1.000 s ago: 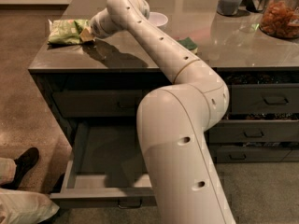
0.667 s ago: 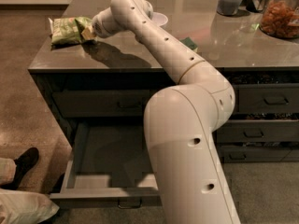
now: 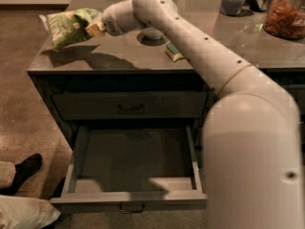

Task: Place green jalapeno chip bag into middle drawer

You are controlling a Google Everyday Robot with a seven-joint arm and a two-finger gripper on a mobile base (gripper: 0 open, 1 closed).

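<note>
desk (image 3: 119,56): grey top | tool (image 3: 94,28): clamped on green jalapeno chip bag (image 3: 69,27) at its right end | bag now lifted off desk, earlier lying there | middle drawer (image 3: 133,159): open

dim, warm | countertop (image 3: 252,46) glare | gripper (image 3: 96,28) with green jalapeno chip bag (image 3: 69,26) shadows countertop's left corner

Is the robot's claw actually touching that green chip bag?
Touching. In the camera view, the gripper, above the countertop, has its jaws clamped on the green chip bag.
</note>
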